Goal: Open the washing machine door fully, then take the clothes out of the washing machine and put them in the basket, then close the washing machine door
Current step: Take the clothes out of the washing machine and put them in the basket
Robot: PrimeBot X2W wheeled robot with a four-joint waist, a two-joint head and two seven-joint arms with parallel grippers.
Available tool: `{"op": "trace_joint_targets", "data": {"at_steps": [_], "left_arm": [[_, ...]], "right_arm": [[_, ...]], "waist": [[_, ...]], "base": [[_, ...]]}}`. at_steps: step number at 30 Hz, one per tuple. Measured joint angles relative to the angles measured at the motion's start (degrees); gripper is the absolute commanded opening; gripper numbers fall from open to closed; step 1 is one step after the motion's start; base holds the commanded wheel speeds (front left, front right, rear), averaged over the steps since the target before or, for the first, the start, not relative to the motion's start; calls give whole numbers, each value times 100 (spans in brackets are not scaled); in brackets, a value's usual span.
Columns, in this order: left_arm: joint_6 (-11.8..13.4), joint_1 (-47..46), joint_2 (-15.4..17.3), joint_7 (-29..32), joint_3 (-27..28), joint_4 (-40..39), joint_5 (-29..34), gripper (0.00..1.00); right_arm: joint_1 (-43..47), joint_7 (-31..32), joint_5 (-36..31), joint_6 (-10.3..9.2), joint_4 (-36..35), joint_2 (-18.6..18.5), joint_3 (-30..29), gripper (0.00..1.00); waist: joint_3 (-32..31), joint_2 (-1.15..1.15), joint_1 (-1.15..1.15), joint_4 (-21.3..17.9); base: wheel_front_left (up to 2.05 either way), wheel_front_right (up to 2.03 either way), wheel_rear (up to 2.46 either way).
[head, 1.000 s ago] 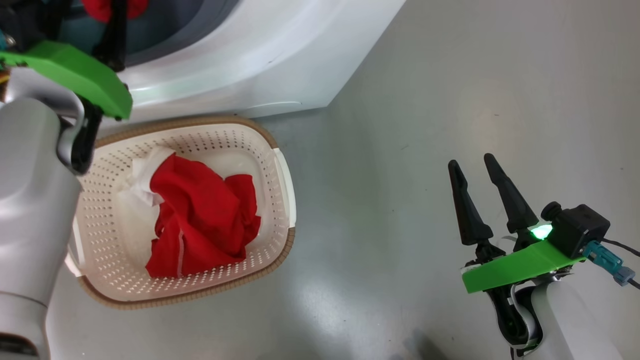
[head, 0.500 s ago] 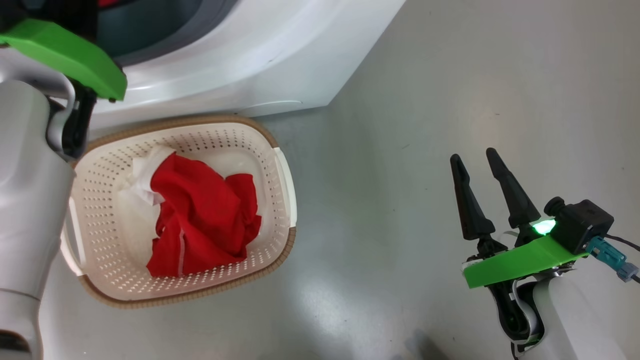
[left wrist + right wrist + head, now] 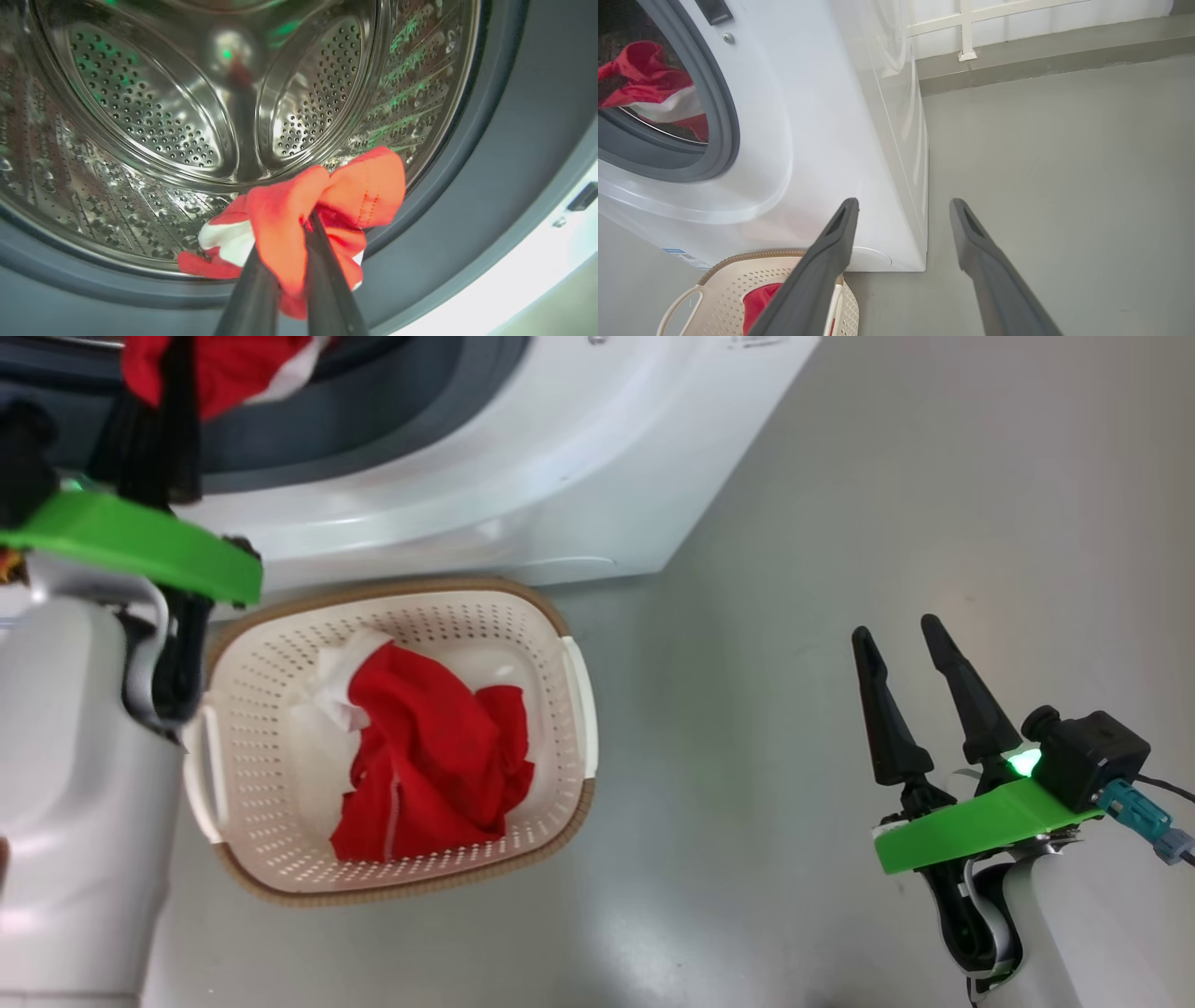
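- The left hand (image 3: 295, 233) is pinched shut on a red and white cloth (image 3: 369, 186) at the mouth of the washing machine (image 3: 523, 476).
- The cloth is at the front edge of the shiny drum (image 3: 140, 107), by the grey ring (image 3: 490, 186).
- More red clothes (image 3: 429, 756) lie in the basket (image 3: 392, 593), which sits on the floor (image 3: 794, 569) right by the machine.
- The right hand (image 3: 894, 633) is open and holds nothing, off to the side above the floor.

Smooth grey floor (image 3: 794, 616) with soft glare; white wall (image 3: 1041, 18) above a grey skirting band (image 3: 1041, 60)
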Motion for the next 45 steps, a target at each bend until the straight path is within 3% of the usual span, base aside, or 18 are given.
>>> {"op": "trace_joint_targets", "data": {"at_steps": [10,28,36,45], "left_arm": [[0,1057,-387,-1,837,-1428,385,0],[0,2636,-698,-7,1133,-3969,660,0],[0,3127,-750,-7,944,-3733,703,0],[0,3283,-827,-5,530,-2323,701,0]], "right_arm": [[136,0,-125,0,64,-1,-84,100],[309,0,-279,0,59,-2,-132,100],[341,1,-279,0,54,-1,-97,100],[307,0,-276,0,19,-1,-42,100]], "waist": [[-313,0,0,309],[-515,0,0,533],[-416,0,0,517],[-165,0,0,450]], "base": [[0,0,0],[0,0,0],[0,0,0],[0,0,0]]}}
